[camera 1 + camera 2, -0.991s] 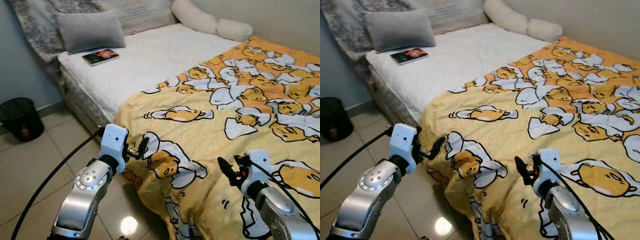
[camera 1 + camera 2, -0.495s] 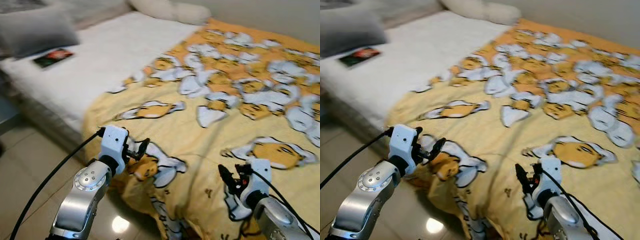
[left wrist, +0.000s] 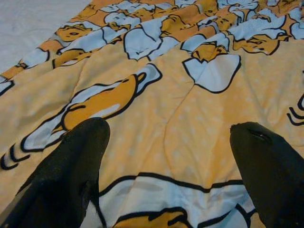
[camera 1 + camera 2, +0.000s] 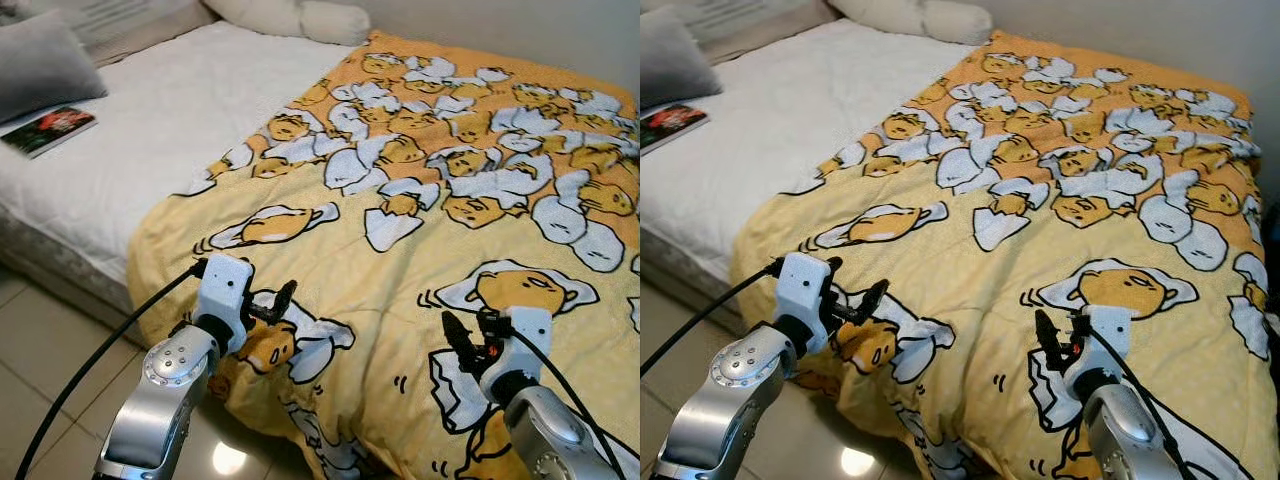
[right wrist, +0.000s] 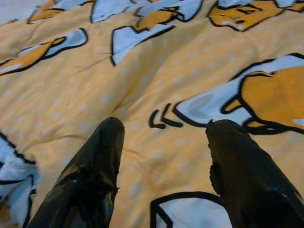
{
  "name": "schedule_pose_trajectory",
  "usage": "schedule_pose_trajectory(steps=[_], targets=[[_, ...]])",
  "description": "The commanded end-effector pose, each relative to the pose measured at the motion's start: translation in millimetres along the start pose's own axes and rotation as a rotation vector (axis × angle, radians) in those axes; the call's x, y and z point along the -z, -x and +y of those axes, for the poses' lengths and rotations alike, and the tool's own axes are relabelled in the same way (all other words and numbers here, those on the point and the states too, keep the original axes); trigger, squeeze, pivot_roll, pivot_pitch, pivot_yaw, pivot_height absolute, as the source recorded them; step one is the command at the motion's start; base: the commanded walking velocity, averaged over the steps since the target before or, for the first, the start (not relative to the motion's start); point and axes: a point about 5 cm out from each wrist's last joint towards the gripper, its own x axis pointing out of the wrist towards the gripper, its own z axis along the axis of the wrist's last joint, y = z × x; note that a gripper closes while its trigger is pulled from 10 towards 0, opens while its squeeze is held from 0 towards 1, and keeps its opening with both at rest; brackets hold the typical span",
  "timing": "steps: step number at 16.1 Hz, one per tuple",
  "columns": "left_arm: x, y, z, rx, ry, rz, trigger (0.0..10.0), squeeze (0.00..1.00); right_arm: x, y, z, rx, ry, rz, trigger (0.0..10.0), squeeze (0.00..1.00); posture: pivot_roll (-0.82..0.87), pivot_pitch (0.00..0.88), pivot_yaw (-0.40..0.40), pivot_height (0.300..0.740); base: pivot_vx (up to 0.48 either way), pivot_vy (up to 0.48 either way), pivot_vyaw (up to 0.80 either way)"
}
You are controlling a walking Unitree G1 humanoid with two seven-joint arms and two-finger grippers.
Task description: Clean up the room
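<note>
Evidently, quilt: lay spread over the bed, its corner hanging off the near edge.
Left gripper: fingers spread, poised above that corner, likely to grab it.
Right gripper: also spread, hovering over the quilt.

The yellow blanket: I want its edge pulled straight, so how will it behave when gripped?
The yellow blanket looks soft and floppy, draping off the bed's edge. A pinch would probably lift only a fold. Both the left gripper and right gripper are open.
</note>
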Motion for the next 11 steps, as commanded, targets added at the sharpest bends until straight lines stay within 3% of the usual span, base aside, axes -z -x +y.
schedule_pose_trajectory(steps=[1,3,11], targets=[[-6.2,0.2,1.3,-0.006,-0.003,-0.034,10.0,0.0,-3.9,1.6,-2.5,0.022,0.004,-0.022,10.0,0.0,-0.02,0.0,0.004,0.74,0.0,0.0,-0.77],[-8.4,0.4,0.1,0.003,-0.027,-0.048,10.0,0.0,-3.0,2.5,-1.1,0.027,0.0,-0.023,10.0,0.0,-0.03,0.0,0.008,0.74,0.0,0.0,-0.77],[-7.1,0.4,-2.1,0.015,-0.032,-0.041,10.0,0.0,-0.8,6.5,-1.3,0.048,-0.013,-0.024,10.0,0.0,-0.04,0.0,0.016,0.74,0.0,-0.48,-0.76]])
